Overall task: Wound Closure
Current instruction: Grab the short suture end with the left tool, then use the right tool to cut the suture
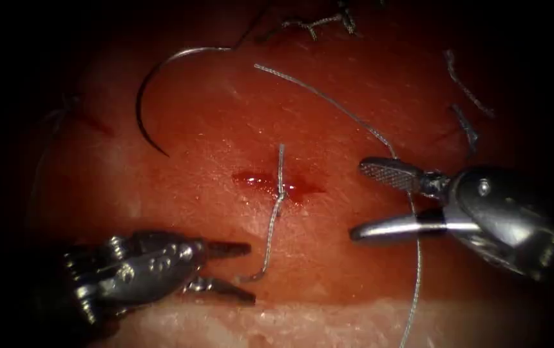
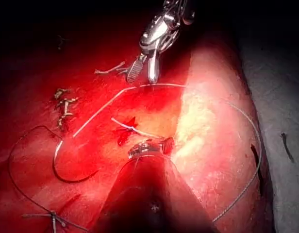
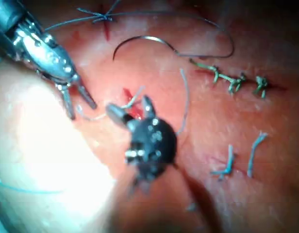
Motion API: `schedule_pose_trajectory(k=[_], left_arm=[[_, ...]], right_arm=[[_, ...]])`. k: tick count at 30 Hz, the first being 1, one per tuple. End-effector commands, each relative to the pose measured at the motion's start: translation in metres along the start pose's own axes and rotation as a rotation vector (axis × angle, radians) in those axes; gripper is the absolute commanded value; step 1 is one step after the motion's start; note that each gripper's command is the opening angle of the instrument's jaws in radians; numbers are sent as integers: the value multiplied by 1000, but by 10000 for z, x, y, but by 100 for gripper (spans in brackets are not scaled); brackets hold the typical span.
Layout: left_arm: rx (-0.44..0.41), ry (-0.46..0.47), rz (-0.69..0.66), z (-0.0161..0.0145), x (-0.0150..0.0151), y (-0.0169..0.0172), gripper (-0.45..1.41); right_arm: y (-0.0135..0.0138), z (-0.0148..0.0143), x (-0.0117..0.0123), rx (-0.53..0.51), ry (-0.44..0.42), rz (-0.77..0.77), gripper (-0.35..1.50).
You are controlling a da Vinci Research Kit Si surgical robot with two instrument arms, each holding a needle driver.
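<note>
Needle (image 1: 154, 96) loose on tissue (image 1: 212, 129), not in it, at 10 o'clock from cut (image 1: 277, 182), arc running 12 to 6. Left tool (image 1: 229, 270) nearer, at its 7 o'clock, open, empty. Right tool (image 1: 370, 200) open wide, empty, astride thread (image 1: 328, 103).

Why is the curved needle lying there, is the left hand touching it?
Apart. The endoscope view shows the needle lying free on the tissue, left of the cut, with bare tissue between it and the open, empty left hand.
</note>
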Motion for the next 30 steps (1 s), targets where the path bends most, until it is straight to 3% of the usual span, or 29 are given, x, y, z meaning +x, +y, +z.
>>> schedule_pose_trajectory(k=[1,8,17,30], left_arm=[[-2,2,2,7,1,-4,24],[-12,2,19,-3,4,-6,7],[16,26,47,-39,29,-24,7],[41,53,62,-53,47,-39,5]], right_arm=[[0,9,-3,2,2,-1,131],[-1,16,-13,11,-16,-17,130],[-9,55,-26,16,-13,-161,131],[-12,98,-27,-37,33,-292,135]])
